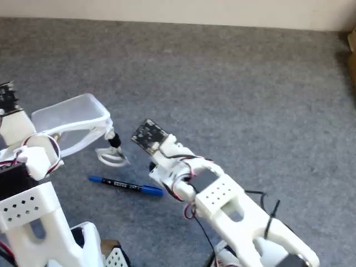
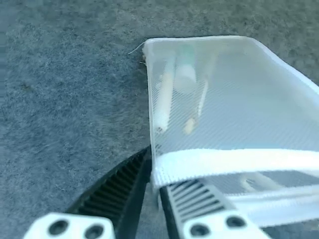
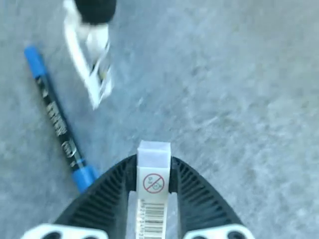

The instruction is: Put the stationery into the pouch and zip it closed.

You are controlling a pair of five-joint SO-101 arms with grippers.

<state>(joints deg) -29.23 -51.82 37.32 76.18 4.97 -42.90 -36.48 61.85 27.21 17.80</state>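
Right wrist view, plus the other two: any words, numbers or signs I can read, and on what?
Small white block in the right gripper: red circle-with-slash sign, no words; barcode below it, nothing legible.
Blue pen with black barrel: pale print along the barrel, too blurred to read.
Translucent white pouch held by the left gripper: no print visible.

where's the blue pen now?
High view: the blue pen lies on the grey carpet, just nearside of the pouch, one end by the right gripper.
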